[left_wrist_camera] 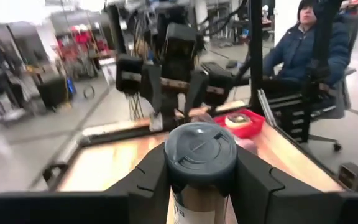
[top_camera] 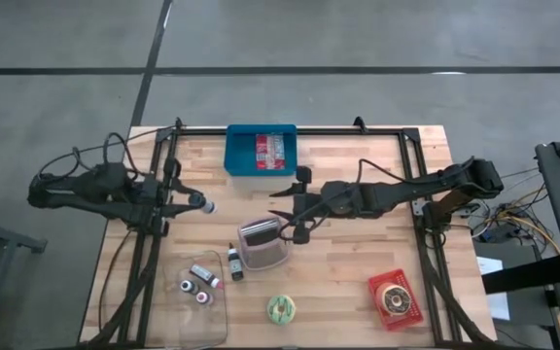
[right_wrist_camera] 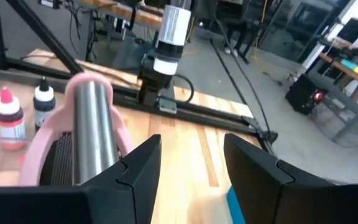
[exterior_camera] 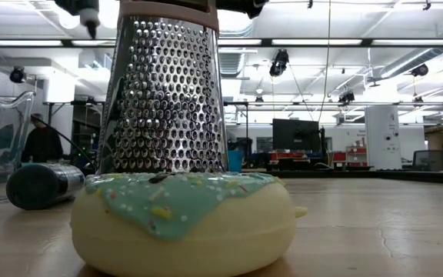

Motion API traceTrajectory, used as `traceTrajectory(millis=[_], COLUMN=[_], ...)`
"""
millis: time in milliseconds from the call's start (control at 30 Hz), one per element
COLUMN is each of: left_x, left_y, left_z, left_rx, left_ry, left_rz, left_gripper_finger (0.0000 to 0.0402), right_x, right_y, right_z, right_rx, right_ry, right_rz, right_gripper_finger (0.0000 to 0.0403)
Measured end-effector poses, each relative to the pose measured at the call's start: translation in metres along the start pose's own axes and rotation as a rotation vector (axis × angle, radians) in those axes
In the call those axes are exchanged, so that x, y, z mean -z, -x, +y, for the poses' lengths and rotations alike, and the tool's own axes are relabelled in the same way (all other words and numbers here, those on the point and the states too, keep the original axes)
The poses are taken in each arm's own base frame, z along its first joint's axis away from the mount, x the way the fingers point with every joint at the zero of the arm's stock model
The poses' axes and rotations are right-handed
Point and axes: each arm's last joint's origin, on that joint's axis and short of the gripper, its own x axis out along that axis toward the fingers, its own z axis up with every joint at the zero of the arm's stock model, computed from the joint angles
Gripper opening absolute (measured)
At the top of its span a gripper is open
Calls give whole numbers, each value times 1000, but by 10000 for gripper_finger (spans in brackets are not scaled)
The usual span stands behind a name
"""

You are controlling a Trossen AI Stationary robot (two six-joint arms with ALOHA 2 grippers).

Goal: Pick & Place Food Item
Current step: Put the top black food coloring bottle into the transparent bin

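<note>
My left gripper (top_camera: 194, 203) at the table's left is shut on a small bottle with a grey base (left_wrist_camera: 199, 151), which also shows in the high view (top_camera: 207, 206). My right gripper (top_camera: 285, 222) is open and empty at mid-table, just right of the metal grater (top_camera: 262, 244), whose pink-framed handle shows in the right wrist view (right_wrist_camera: 92, 118) beside the open fingers (right_wrist_camera: 191, 146). A teal-iced donut (top_camera: 281, 308) rests on the table near the front edge and fills the low view (exterior_camera: 181, 219), in front of the upright grater (exterior_camera: 168, 92). My left gripper pinches the bottle's body near its base between its two fingers, one on each side. The fingers come level from the table's left. The cap end sticks out past the fingertips.
A blue bin (top_camera: 239, 156) holding a red packet stands at the far edge. A red tray (top_camera: 406, 309) with a donut sits front right. A clear container (top_camera: 185, 311) with small bottles stands front left, a dark bottle (top_camera: 233, 262) beside it. A seated person (left_wrist_camera: 303, 50) shows beyond the table.
</note>
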Motion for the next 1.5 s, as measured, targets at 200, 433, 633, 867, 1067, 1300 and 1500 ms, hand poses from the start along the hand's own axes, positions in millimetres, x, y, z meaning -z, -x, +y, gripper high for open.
traceTrajectory(millis=[200, 433, 633, 867, 1067, 1300, 1500], left_x=[12, 41, 54, 48, 50, 60, 65], left_y=[9, 3, -1, 3, 2, -15, -34], left_z=[-4, -13, -18, -19, -22, -30, -37], left_rx=[49, 118, 188, 255, 323, 450, 522], left_ry=[112, 255, 359, 469, 555, 606, 601], left_rz=[97, 239, 294, 319, 421, 584, 706], left_gripper_finger=[122, 122, 122, 122, 122, 122, 120], right_x=[5, 9, 13, 16, 18, 20, 22], right_y=[5, 12, 16, 18, 19, 20, 22], right_z=[2, 2, 1, 2, 3, 5, 5], right_rx=[22, 23, 39, 36, 26, 19, 19], right_ry=[-4, -34, -60, -95, -112, -118, -127], right_rz=[72, 141, 196, 243, 268, 281, 307], right_gripper_finger=[169, 169, 169, 169, 169, 169, 169])
